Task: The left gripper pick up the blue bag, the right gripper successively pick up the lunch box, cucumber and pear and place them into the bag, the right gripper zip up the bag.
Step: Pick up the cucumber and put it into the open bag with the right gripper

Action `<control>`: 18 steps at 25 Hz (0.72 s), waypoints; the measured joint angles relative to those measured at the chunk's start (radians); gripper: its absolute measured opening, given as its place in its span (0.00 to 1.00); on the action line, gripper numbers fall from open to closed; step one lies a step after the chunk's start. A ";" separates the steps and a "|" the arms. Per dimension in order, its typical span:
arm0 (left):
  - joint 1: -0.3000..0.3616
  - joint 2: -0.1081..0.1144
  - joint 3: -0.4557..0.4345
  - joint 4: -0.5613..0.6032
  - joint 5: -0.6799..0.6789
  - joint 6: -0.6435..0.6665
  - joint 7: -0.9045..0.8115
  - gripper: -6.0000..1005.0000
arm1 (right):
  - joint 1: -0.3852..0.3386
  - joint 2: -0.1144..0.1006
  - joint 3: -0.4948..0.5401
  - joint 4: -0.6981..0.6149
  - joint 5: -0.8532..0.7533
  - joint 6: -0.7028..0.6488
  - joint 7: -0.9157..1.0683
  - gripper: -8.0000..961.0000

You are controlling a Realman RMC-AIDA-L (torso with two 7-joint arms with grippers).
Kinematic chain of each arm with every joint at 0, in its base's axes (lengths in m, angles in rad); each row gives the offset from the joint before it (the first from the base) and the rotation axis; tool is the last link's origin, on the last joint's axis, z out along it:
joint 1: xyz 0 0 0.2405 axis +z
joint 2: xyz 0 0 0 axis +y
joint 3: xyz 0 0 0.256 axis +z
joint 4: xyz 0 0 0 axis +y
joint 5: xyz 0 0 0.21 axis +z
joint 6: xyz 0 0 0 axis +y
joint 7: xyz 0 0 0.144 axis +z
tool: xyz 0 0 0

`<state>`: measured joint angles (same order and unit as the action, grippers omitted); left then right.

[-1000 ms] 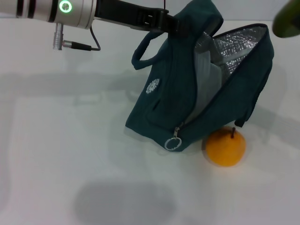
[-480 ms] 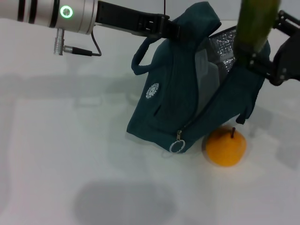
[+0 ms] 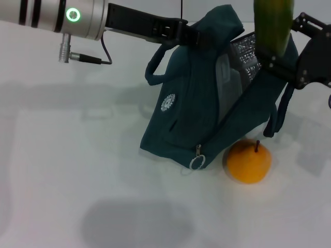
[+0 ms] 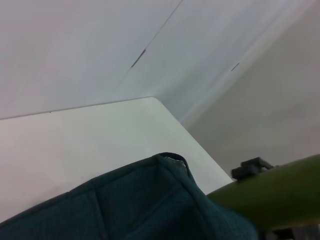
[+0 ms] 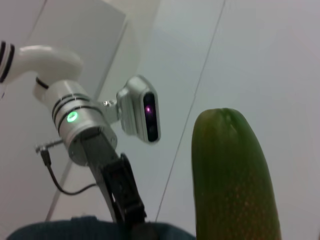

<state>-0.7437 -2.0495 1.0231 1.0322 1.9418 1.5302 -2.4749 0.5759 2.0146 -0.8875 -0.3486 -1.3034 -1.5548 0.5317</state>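
Head view: the left gripper (image 3: 192,34) is clamped on the top of the blue bag (image 3: 207,103), its arm reaching in from the left. The right gripper (image 3: 289,64) grips the cucumber (image 3: 273,23) upright over the bag's open mouth. The pear (image 3: 249,161) sits against the bag's base. Right wrist view: the cucumber (image 5: 232,175) stands vertical.

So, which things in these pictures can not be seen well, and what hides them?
- Lunch box: partly seen in the bag's open mouth, head view; the blue bag covers the rest.
- Cucumber: upper end cut by the head view's top edge.
- Left pincer: tips buried in the bag's fabric, head view.
- Right pincer: partly behind the cucumber, head view.
- Pear: far side under the bag's edge.
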 joint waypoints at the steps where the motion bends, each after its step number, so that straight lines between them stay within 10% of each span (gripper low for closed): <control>1: 0.001 0.000 0.000 0.000 0.000 0.001 0.000 0.06 | -0.002 0.000 -0.006 0.000 0.000 0.007 0.009 0.65; 18: 0.007 0.002 -0.001 -0.001 0.000 0.021 0.004 0.06 | -0.037 -0.004 -0.034 -0.072 -0.166 -0.061 0.334 0.65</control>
<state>-0.7362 -2.0477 1.0216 1.0309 1.9419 1.5510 -2.4705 0.5388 2.0104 -0.9215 -0.4206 -1.4695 -1.6161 0.8659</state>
